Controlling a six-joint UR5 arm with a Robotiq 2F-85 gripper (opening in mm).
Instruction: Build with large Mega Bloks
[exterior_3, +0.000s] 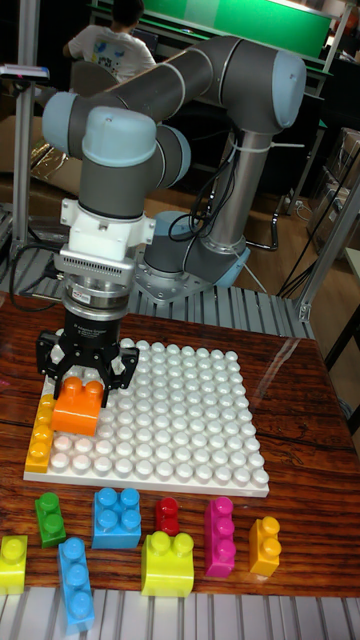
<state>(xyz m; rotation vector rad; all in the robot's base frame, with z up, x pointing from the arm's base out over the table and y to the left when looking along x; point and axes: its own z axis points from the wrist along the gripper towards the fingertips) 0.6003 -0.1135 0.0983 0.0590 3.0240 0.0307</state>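
Between the gripper (86, 385) fingers, orange two-stud block (78, 408)

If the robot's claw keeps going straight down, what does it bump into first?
The gripper points down and holds an orange block. That block would most likely meet the white studded baseplate first, right beside the yellow-orange blocks on its left edge. From one view, the depth is unclear.

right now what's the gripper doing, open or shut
Gripper: shut on the orange block, held tilted just over the white baseplate.
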